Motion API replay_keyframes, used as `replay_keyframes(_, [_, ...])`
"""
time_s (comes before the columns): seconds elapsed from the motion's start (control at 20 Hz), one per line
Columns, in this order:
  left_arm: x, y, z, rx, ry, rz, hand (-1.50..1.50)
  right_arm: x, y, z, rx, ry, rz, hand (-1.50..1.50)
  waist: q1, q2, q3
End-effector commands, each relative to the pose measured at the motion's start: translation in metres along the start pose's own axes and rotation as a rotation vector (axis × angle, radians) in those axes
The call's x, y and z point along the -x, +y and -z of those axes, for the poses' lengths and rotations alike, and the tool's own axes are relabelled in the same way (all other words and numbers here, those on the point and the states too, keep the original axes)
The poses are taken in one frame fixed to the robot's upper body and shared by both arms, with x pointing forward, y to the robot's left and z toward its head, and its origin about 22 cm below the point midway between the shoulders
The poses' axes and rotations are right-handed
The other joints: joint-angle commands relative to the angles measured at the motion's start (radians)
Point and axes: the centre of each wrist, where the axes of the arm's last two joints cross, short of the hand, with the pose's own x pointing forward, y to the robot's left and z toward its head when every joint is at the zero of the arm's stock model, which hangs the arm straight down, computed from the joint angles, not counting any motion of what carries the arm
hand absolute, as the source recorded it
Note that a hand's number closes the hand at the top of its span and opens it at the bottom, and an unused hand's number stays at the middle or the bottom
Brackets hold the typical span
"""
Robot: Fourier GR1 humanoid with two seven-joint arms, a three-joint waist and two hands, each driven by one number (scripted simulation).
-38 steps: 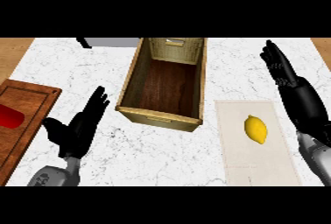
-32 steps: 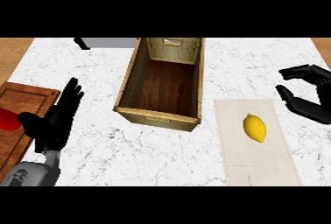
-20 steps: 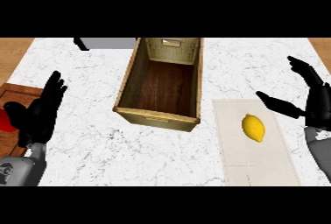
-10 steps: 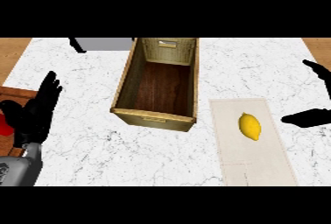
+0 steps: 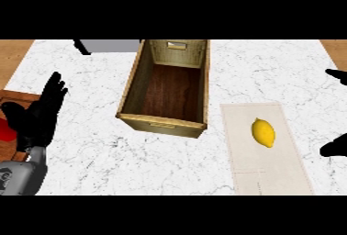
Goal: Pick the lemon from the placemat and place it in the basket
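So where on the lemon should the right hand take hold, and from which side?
Probably across the lemon's narrow middle, coming from above on the right. It lies flat on the placemat with its long axis running away from the robot, and the right hand is already at that edge, while the basket crowds the left.

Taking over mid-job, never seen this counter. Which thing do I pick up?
Find the tall wooden basket in the middle of the marble counter. Right of it lies a pale placemat. The lemon rests on it, the only yellow thing.

right hand (image 5: 336,148) cut off at edge — only dark tips showing
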Motion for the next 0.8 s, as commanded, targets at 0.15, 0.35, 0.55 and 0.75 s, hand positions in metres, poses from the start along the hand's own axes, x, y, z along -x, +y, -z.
replay_keyframes(0.15, [0.003, 0.008, 0.004, 0.005, -0.020, -0.001, 0.00, -0.005, 0.036, -0.015, 0.055, -0.027, 0.109, -1.50, 0.011, 0.005, 0.002])
replay_keyframes(0.35, [-0.002, -0.005, -0.009, 0.021, 0.002, -0.005, 0.00, 0.004, 0.059, -0.005, 0.067, -0.048, 0.135, -1.50, 0.018, 0.005, 0.003])
replay_keyframes(0.55, [0.009, -0.027, 0.001, 0.013, -0.015, 0.016, 0.00, 0.030, 0.073, 0.027, 0.048, -0.029, 0.147, -1.50, 0.017, 0.008, 0.003])
replay_keyframes(0.75, [0.009, -0.008, 0.012, 0.014, -0.003, -0.010, 0.00, 0.047, 0.094, 0.032, 0.050, -0.087, 0.153, -1.50, 0.014, 0.007, 0.003])
